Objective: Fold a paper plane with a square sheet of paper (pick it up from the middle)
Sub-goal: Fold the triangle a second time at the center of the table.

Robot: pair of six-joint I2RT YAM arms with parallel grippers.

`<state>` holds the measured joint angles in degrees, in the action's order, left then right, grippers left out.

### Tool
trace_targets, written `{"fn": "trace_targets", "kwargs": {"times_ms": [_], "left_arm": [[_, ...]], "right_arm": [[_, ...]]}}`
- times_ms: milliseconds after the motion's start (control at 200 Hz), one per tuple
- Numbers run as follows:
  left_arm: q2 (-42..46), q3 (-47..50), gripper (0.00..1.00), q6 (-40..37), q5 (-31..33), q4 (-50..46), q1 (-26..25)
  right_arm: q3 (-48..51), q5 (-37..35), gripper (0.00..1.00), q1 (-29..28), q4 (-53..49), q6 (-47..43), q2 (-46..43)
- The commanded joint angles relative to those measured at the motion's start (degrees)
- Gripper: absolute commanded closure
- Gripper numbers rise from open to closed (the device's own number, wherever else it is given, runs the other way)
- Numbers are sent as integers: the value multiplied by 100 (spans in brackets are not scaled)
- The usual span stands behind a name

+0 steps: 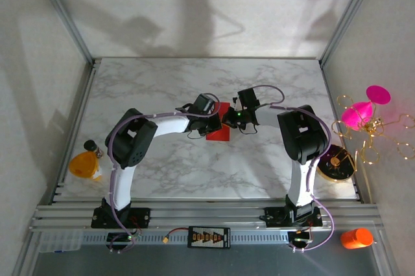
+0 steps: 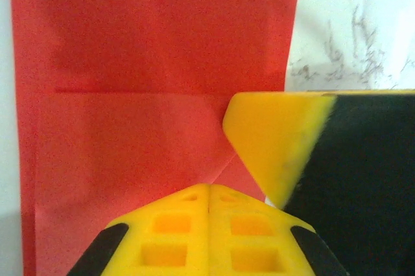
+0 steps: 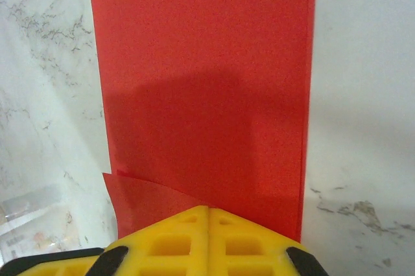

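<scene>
Top external view: bright, diffuse illumination. The arms (image 1: pixel 162 124) cast large soft shadows on the back wall (image 1: pixel 194 17); the desk (image 1: pixel 162 172) is evenly lit, free of glare. Left wrist view: the left fingers (image 2: pixel 168 237) are out of focus; the square sheet of paper (image 2: pixel 162 43) appears saturated and grainy. Right wrist view: a soft-edged shadow lies across the paper ahead of the right fingers (image 3: pixel 168 243); desk veining is moderately sharp.
</scene>
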<state>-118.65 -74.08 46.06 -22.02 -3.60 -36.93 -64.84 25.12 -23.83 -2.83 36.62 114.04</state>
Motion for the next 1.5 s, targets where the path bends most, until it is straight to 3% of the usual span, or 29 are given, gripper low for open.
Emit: {"fn": "trace_targets", "kwargs": {"times_ms": [0,310,676,891,1091,1492], "left_arm": [[-173,100,99,-53,-200,83,-33],[-131,378,97,-325,228,-455,13],[507,1696,94,-192,-402,153,319],[1041,1968,94,-446,-270,-310,376],[1312,1467,90,-248,-372,49,379],[-95,64,91,-198,-133,-109,292]], "right_arm": [[154,-403,98,-19,-612,-59,312],[147,-538,98,-17,-712,-100,303],[96,-818,99,-17,-910,-205,434],[64,-808,98,-17,-941,-232,445],[60,-755,98,-25,-904,-243,421],[69,-701,99,-31,-891,-225,426]]}}
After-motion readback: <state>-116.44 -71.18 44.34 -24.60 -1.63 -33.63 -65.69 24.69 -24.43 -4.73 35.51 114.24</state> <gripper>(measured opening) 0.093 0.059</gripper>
